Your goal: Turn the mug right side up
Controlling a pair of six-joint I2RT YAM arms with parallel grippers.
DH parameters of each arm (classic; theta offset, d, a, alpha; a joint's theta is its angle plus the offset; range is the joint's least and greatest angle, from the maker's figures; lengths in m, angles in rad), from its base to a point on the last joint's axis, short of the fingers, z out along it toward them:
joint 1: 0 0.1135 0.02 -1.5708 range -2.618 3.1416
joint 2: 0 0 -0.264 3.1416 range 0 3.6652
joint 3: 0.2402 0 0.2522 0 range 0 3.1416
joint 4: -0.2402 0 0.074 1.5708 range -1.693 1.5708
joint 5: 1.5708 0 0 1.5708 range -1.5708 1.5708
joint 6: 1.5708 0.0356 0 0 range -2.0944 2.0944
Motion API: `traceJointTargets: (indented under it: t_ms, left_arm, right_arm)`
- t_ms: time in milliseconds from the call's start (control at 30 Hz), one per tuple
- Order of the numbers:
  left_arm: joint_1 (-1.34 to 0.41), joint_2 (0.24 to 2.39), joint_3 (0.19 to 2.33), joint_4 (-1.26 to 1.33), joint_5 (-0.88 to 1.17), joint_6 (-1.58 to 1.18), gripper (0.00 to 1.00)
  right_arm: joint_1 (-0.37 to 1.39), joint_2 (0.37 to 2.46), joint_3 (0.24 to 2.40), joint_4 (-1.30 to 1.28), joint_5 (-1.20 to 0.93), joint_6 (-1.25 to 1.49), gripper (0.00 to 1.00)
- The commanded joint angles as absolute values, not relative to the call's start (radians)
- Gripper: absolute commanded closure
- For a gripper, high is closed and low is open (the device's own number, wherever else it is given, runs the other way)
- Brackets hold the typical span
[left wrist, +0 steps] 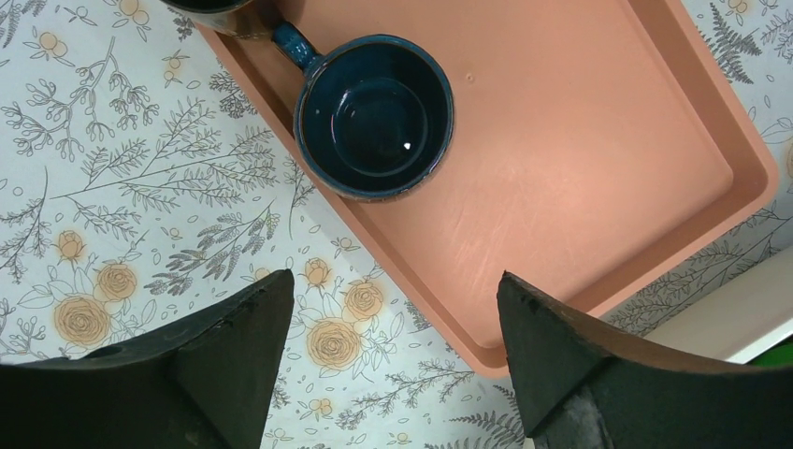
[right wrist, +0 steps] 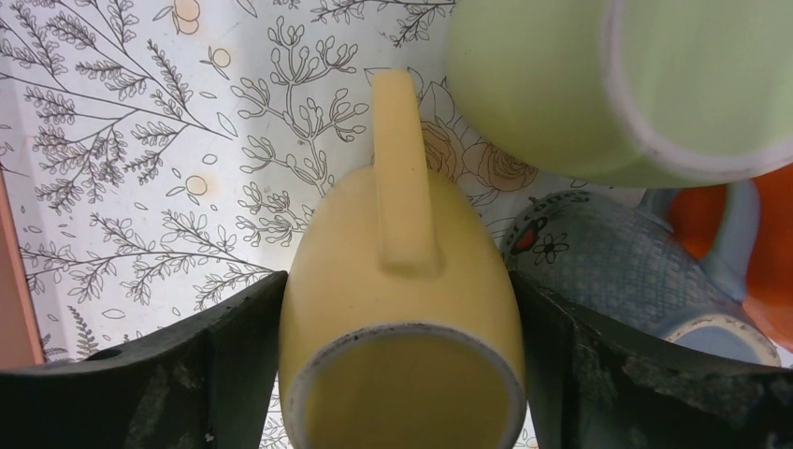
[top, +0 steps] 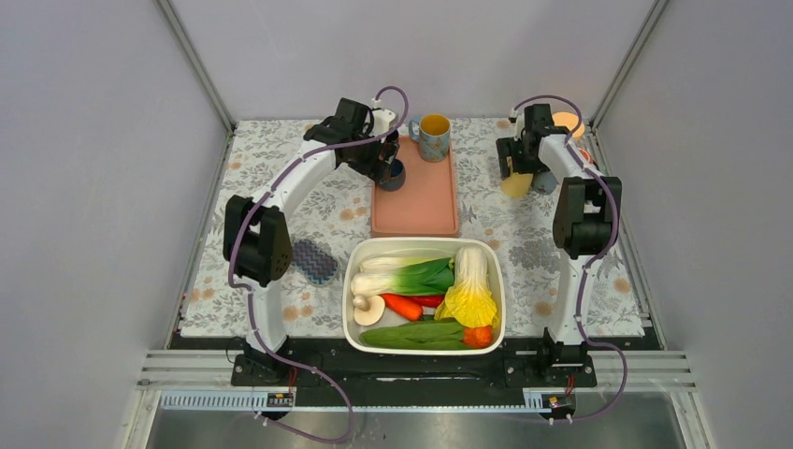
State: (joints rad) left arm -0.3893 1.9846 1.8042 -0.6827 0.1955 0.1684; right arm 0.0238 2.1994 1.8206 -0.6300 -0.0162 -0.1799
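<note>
A pale yellow mug (right wrist: 402, 281) lies tilted on the flowered cloth, its rim towards the right wrist camera and its handle on top. My right gripper (right wrist: 397, 281) is just closing on it, a finger at each side; from above the yellow mug (top: 516, 183) shows just below the right gripper (top: 519, 168). My left gripper (left wrist: 395, 276) hangs open and holds nothing, over the near left edge of the salmon tray (left wrist: 580, 140). A dark blue mug (left wrist: 374, 117) stands upright on that tray, just beyond the left fingers.
A light green mug (right wrist: 561, 75) and a blue-grey patterned mug (right wrist: 608, 262) crowd the yellow one on its right. A floral mug (top: 433, 136) stands at the tray's far end. A white tub (top: 351, 281) of vegetables and a dark sponge (top: 315, 260) lie nearer the bases.
</note>
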Motion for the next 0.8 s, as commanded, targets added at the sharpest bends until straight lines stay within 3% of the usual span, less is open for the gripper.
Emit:
traceJointTargets:
  t_ms: [0, 67, 300, 400, 767]
  left_arm:
    - [-0.384, 1.917, 1.797, -0.666, 0.228, 0.172, 0.17]
    - [-0.383, 1.909, 1.788, -0.660, 0.229, 0.168, 0.18]
    - [-0.383, 1.879, 1.775, -0.667, 0.261, 0.157, 0.18]
    - [-0.381, 1.860, 1.767, -0.667, 0.274, 0.151, 0.18]
    - [-0.379, 1.820, 1.826, -0.749, 0.483, 0.071, 0.18]
  right_arm:
    - [0.026, 2.229, 1.887, -0.684, -0.005, -0.164, 0.15]
    - [0.026, 2.232, 1.885, -0.690, -0.005, -0.158, 0.20]
    - [0.026, 2.171, 1.845, -0.694, -0.091, -0.123, 0.79]
    - [0.026, 2.112, 1.812, -0.680, -0.156, -0.077, 0.97]
    - [0.025, 1.765, 1.577, -0.473, -0.356, 0.133, 1.00]
